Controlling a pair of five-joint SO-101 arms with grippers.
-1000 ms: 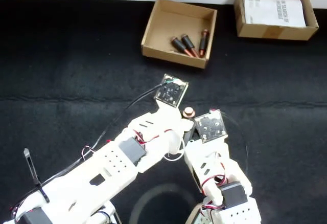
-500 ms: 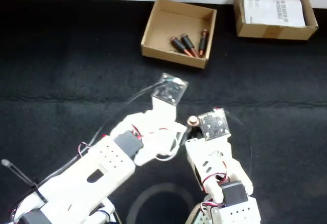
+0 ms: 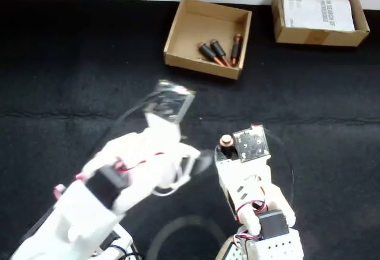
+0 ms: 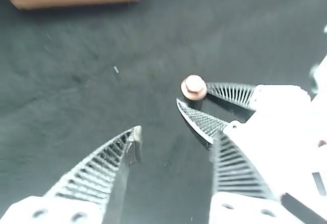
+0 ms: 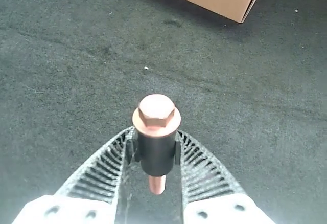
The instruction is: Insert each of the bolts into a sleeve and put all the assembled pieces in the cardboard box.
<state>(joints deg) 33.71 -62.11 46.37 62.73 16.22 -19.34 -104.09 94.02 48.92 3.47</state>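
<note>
The right gripper (image 5: 155, 144) is pinching the sleeve (image 5: 156, 157) mid-body, bolt (image 5: 156, 115) seated: stiff, light, probably slick. The left gripper (image 4: 173, 139) is hanging open.

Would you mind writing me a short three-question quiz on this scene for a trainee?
1. How many assembled pieces lie in the cardboard box?
2. True or false: the left tool is shut.
3. What does the right tool hold? A) a bolt seated in a sleeve; B) a bare sleeve; C) nothing.

Key: 1. Three. 2. False, it is open and holds nothing. 3. A.
</note>
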